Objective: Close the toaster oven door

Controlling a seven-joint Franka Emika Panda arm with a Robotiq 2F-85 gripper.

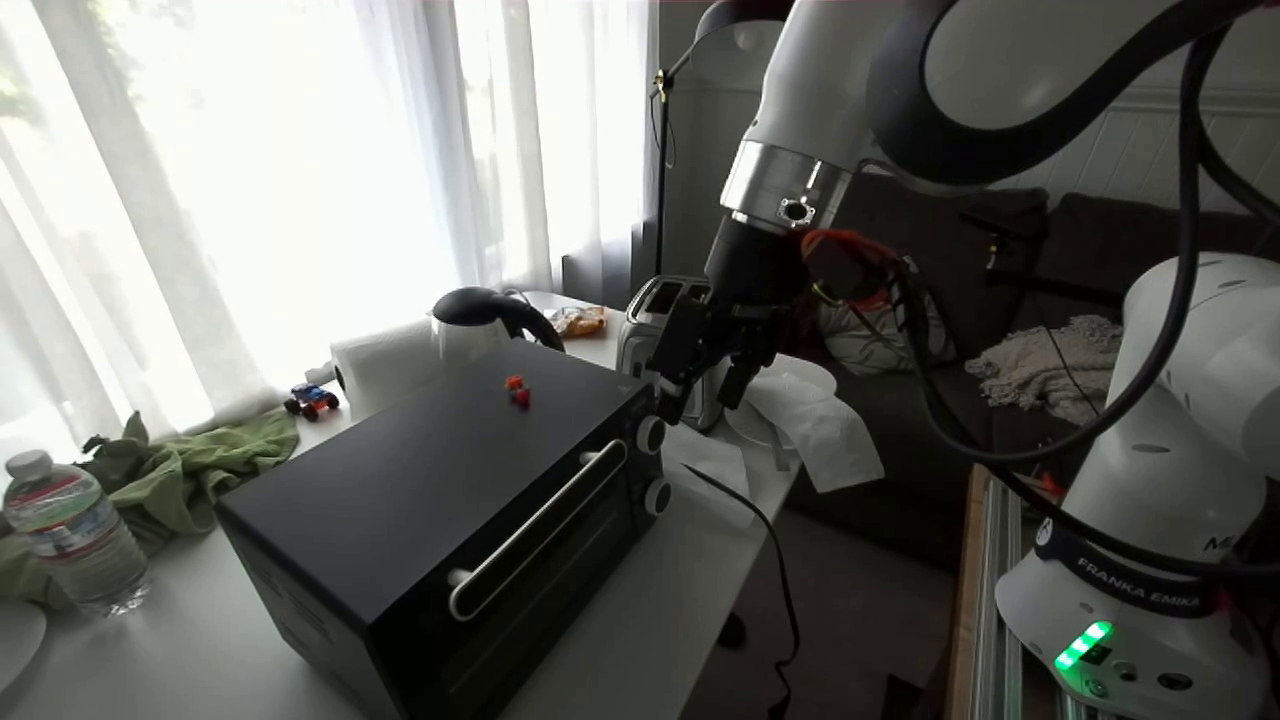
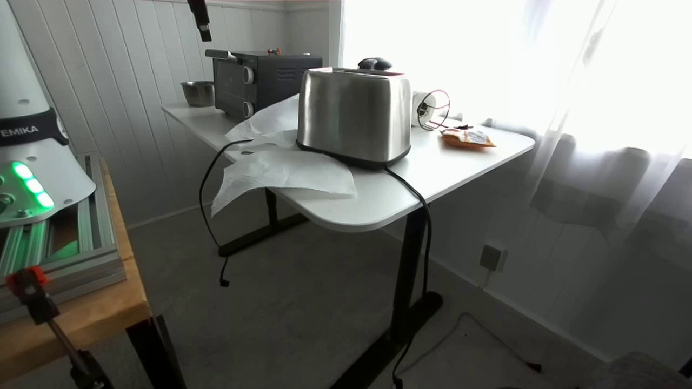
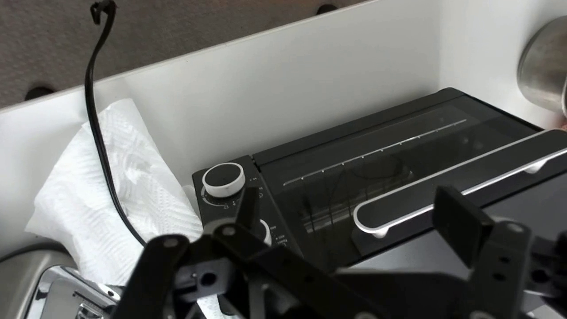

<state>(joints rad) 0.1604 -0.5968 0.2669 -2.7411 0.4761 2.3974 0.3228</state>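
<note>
The matte black toaster oven [image 1: 420,470] stands on a white table, and it also shows in the other views [image 2: 278,78]. Its dark glass door [image 3: 328,190] looks upright and flush with the oven front, with no open gap visible. The silver bar handle [image 1: 540,530] runs along the door's top edge, and it also shows in the wrist view [image 3: 465,177]. My gripper [image 1: 703,403] is open and empty, above the oven's knob end. In the wrist view, its fingers [image 3: 352,208] are wide apart, apparently above the oven. An exterior view shows only one fingertip [image 2: 203,29].
A small red-orange toy [image 1: 517,392] lies on the oven. A steel toaster [image 2: 354,116] stands beside its knob end, with paper towels [image 2: 286,170] and a black cord [image 3: 99,146] nearby. A metal bowl [image 2: 198,93] is beyond the far end. A water bottle [image 1: 75,540] stands behind.
</note>
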